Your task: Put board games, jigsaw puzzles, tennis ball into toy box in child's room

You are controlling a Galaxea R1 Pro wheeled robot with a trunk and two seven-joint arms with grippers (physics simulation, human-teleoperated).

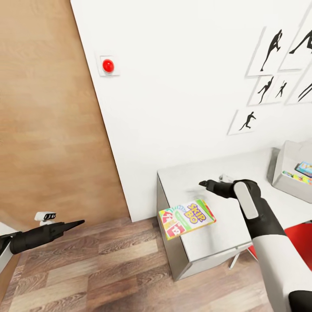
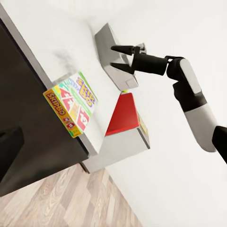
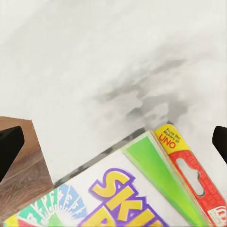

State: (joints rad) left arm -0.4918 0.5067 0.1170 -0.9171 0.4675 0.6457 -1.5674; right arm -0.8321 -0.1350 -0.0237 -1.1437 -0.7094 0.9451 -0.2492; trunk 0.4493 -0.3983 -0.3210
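Note:
The green-purple SKIP-BO board game (image 1: 187, 218) (image 2: 71, 104) (image 3: 142, 194) lies flat at the left end of the pale table (image 1: 212, 245), one corner hanging over the edge. My right gripper (image 1: 203, 184) (image 2: 120, 57) (image 3: 113, 144) hovers open just beyond the box, nothing between its fingers. The grey toy box (image 1: 281, 167) (image 2: 111, 54) stands at the table's right end and holds a small blue box (image 1: 304, 168) and a colourful flat piece (image 1: 297, 177). My left gripper (image 1: 80, 223) hangs open over the wood floor, well left of the table. The bed is out of view.
A wooden door (image 1: 47, 108) fills the left. On the white wall sit a red button (image 1: 108, 66) and black silhouette posters (image 1: 271, 47). A red chair (image 1: 301, 236) (image 2: 124, 113) is tucked by the table's front right. Plank floor lies in front.

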